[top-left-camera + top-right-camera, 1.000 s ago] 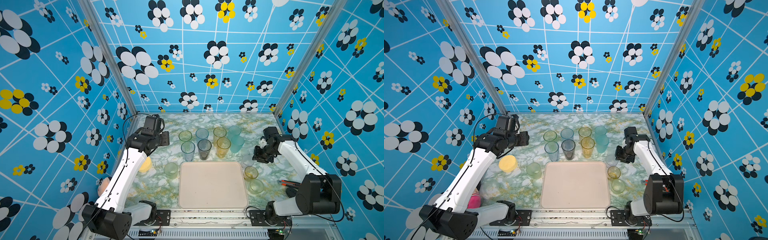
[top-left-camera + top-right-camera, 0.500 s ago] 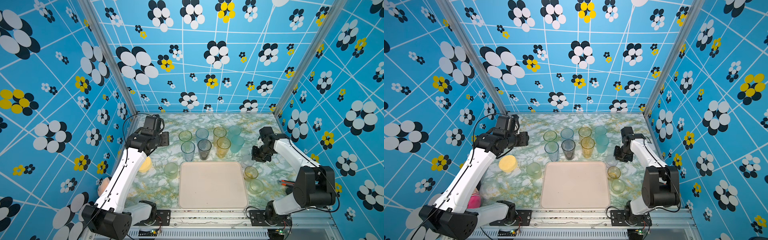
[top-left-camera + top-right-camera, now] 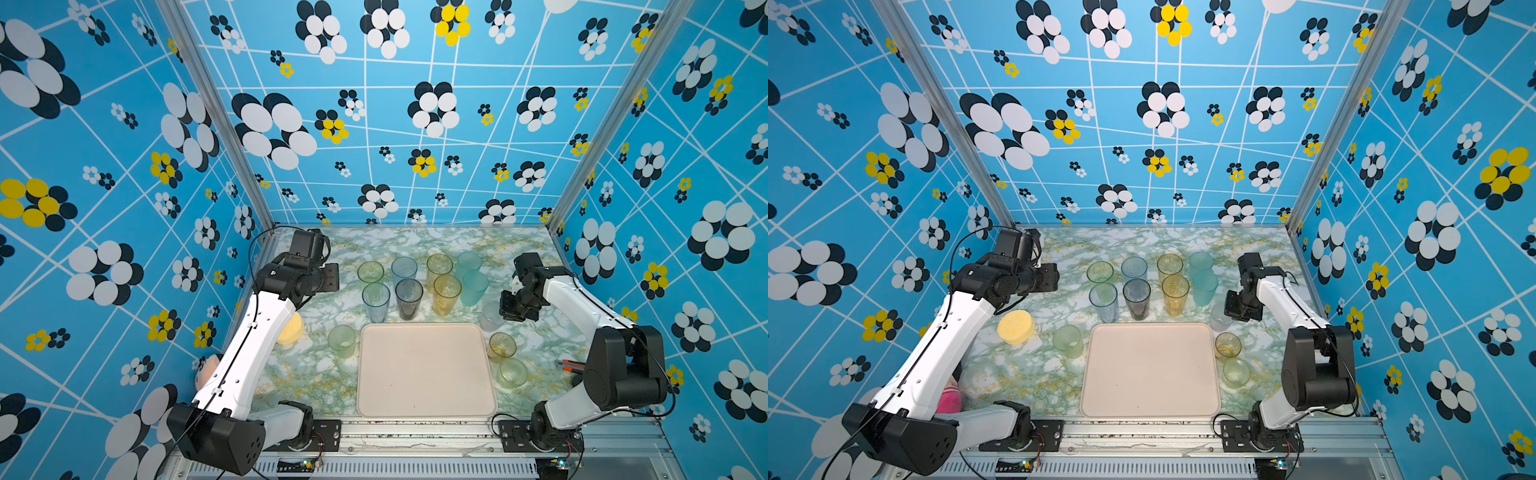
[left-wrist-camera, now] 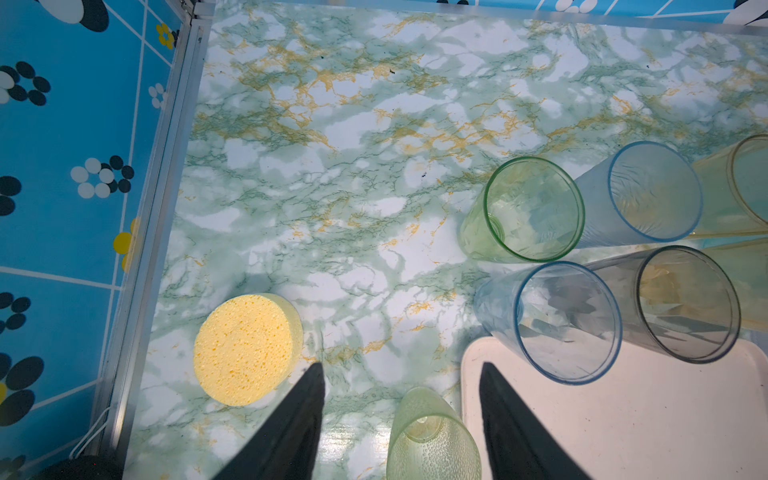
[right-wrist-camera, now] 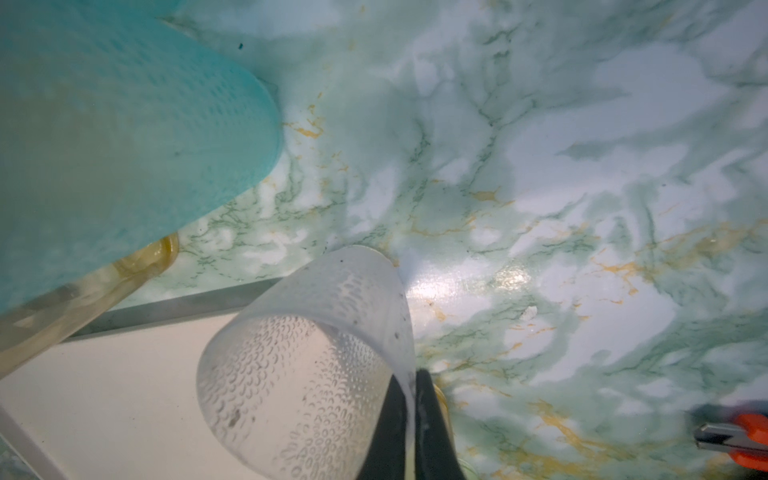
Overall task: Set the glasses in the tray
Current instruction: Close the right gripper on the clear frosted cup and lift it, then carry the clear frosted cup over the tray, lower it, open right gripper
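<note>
Glass (image 5: 299, 353) in right pincer (image 5: 410, 376)

Robot lab booth w/ floral walls (image 3: 374, 104), alu frame (image 3: 415, 434), marbled tabletop (image 3: 307, 374).

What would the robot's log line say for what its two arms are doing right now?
right gripper: shut on clear short glass rim | left gripper: open, holding nothing | tray: nothing in it yet

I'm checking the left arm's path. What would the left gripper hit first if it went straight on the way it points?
Probably bare marble tabletop, between the yellow sponge and the tray. The left gripper is open; the short green glass lies close to that line, depth unclear.
</note>
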Action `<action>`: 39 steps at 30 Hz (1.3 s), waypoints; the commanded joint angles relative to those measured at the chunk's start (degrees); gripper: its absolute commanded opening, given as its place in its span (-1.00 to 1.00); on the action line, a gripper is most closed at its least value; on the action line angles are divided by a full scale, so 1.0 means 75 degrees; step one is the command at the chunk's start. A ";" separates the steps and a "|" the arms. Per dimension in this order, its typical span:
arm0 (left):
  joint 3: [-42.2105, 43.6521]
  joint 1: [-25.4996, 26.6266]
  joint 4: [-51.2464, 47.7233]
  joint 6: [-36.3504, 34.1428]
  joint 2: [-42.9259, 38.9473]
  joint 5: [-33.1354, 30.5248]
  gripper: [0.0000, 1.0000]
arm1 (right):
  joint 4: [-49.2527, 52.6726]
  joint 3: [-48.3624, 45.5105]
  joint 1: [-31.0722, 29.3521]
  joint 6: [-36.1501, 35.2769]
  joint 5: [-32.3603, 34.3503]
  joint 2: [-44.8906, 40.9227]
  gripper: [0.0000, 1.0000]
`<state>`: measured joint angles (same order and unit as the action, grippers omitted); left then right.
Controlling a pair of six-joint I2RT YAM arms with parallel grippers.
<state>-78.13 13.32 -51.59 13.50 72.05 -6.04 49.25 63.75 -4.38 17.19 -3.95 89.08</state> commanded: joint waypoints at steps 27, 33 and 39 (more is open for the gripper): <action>0.0203 0.0038 0.0063 -0.0143 0.0169 0.0472 0.31 | 0.1871 0.3669 -0.6808 0.0134 0.1430 0.0727 -0.92; 0.0502 -0.0017 -0.0123 -0.0205 0.0069 0.0492 0.33 | 0.1199 0.4318 -0.6977 -0.0123 0.1163 0.2045 -0.93; 0.0854 -0.0223 -0.0312 -0.0218 -0.0256 0.0725 0.33 | 0.0742 0.4563 -0.7038 -0.0115 0.1043 0.2799 -0.92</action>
<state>-73.06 12.56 -51.94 12.01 72.40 -2.07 57.17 95.53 -56.73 17.17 4.23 108.53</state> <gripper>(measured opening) 0.666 0.056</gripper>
